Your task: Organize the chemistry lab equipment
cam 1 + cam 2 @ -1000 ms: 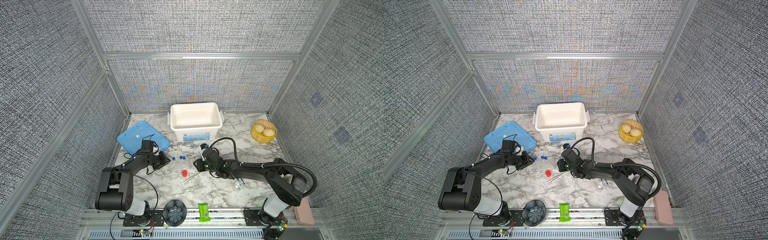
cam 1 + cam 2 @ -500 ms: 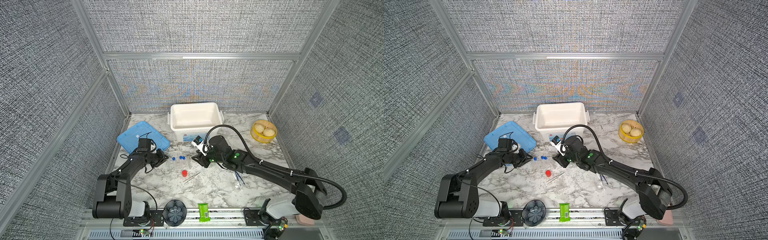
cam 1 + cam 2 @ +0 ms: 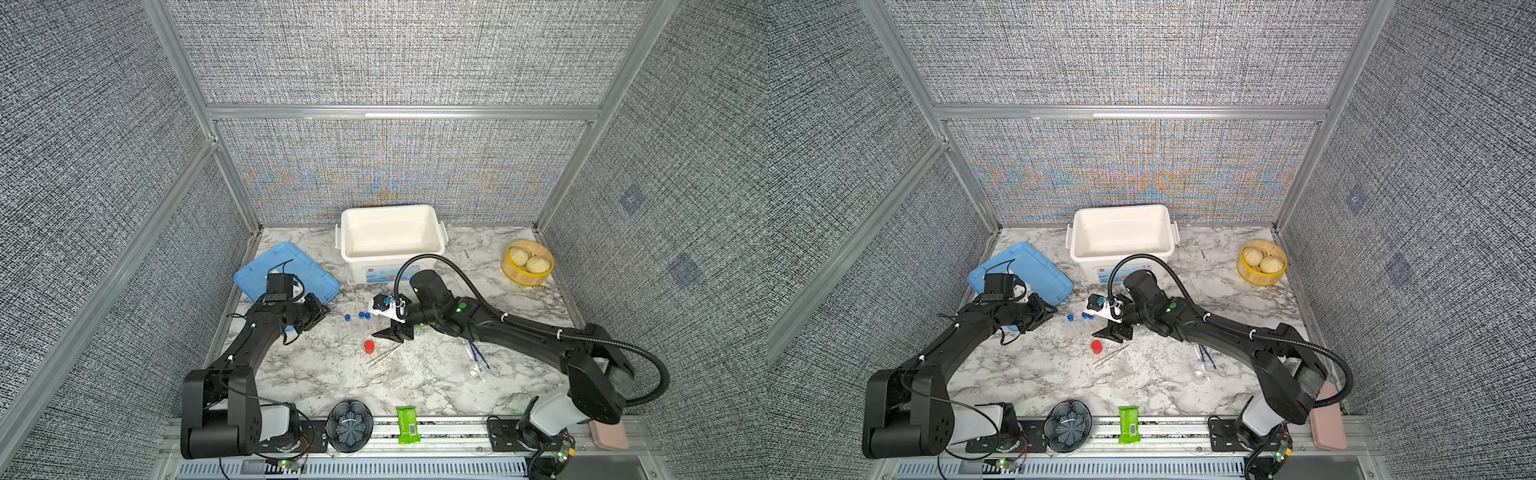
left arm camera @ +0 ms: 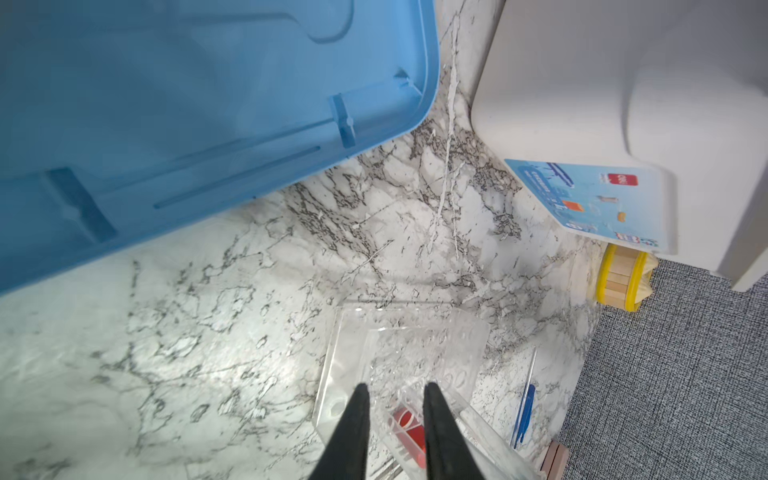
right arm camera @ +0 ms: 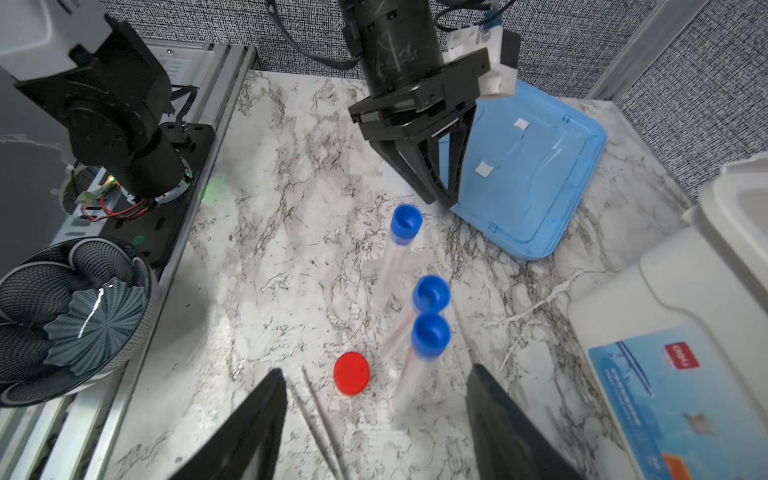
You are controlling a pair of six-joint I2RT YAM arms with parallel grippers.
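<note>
Blue-capped tubes (image 3: 361, 316) and the red-capped vial (image 3: 368, 346) are seen just below centre in both top views, just ahead of the right gripper (image 5: 377, 372), whose fingers are spread wide and empty. The left gripper (image 4: 392, 388) is narrowly parted; whether anything is held cannot be told.

Grey woven-fabric walls (image 3: 395, 54), aluminium frame rails (image 3: 399, 112), white grey-veined marble tabletop (image 3: 316, 374), even light.

Blue-capped clear tubes (image 5: 431, 294); red-capped vial (image 5: 351, 372); blue lid (image 5: 536, 174); white grey-veined marble table (image 5: 291, 249); green packet (image 3: 407, 424).
</note>
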